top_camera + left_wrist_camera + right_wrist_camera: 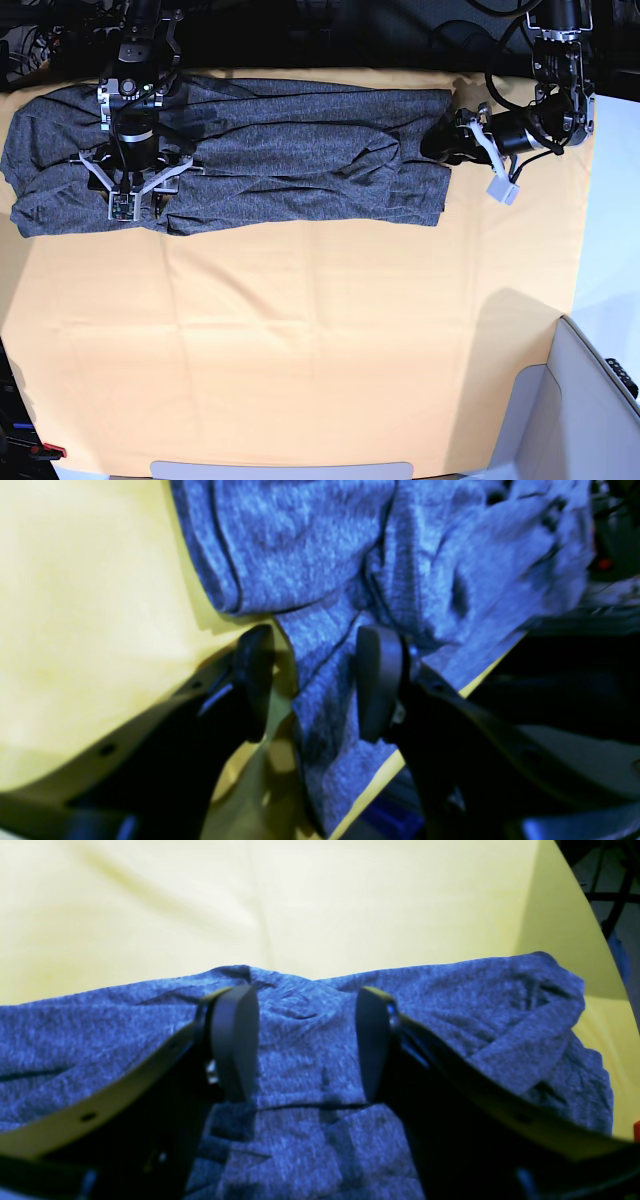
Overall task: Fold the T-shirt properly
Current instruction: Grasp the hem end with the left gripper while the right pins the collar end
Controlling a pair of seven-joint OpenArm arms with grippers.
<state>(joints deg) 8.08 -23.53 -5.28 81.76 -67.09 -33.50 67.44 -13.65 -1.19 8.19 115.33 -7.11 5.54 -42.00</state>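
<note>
The T-shirt [280, 150] is a dark heather-grey knit. It lies bunched in a long band across the far side of the table, on the yellow-orange cloth [300, 340]. My right gripper [137, 205] hovers over the shirt's left part near its front edge. In the right wrist view it [303, 1040] stands open, with rumpled fabric [310, 1060] beneath its fingers. My left gripper [437, 147] is at the shirt's right end. Its open fingers [316, 680] straddle a narrow strip of the fabric [330, 695] by the cloth's edge.
A grey-white bin [575, 400] stands off the table's front right corner. The cloth's right edge [585, 200] runs just past my left arm [545, 120]. Cables and dark gear line the back edge [330, 40].
</note>
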